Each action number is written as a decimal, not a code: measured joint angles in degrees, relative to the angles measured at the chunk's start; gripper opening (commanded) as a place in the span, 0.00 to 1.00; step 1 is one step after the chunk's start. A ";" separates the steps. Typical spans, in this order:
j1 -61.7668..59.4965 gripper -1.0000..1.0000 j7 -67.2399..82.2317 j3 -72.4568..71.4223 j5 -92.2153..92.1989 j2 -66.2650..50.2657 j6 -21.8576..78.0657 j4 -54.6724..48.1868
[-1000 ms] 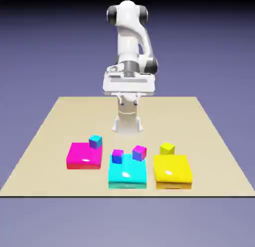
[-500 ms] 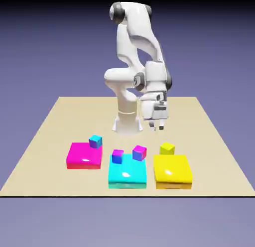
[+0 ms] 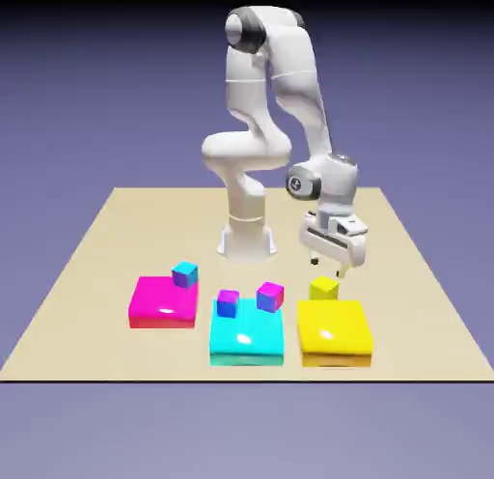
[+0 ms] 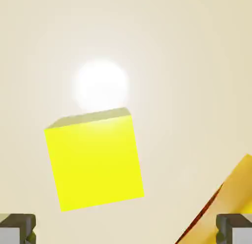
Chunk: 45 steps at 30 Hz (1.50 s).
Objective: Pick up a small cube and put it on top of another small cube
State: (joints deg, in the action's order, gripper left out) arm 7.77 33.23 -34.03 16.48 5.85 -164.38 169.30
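Hovering above the small yellow cube (image 3: pixel 324 289), white arm bent down from its base near the middle of the tan table (image 3: pixel 96 265), gripper (image 3: pixel 328 266) just over the cube and not touching it; fingers apart, the two grey fingertips (image 4: pixel 17 228) at the bottom corners of the hand view with the cube's yellow top face (image 4: pixel 94 159) lying between and beyond them, nothing clamped; a thin greenish side visible along one edge of that cube in the hand view; cube resting on the table, just behind the flat yellow plate (image 3: pixel 335 332), whose orange-shaded corner (image 4: pixel 231 194) cuts into the hand view's lower right; a bright glare spot on the table surface past the cube in that view. Toward the exterior view's left of the yellow cube, the multicoloured cube (image 3: pixel 270 295) with blue, purple and magenta-red faces, sitting on the far right part of the cyan plate (image 3: pixel 246 344); beside it on the same plate, near the far left corner, a slightly smaller magenta-topped cube (image 3: pixel 228 302); further to the exterior view's left, a magenta plate (image 3: pixel 159 303) with a cyan-topped cube (image 3: pixel 184 274) at its far right corner; all three plates lying in a row near the table's front edge, close together but apart.
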 measured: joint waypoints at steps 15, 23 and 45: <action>1.31 0.50 -26.43 9.31 34.85 -13.18 -1.70 -6.30; 2.05 0.50 -41.53 14.62 54.77 -20.72 -2.67 -9.90; 0.53 0.00 -7.19 2.56 9.48 -3.58 -0.40 -1.71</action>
State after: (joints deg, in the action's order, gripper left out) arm 8.31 26.04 -31.47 25.96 2.27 -164.79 167.59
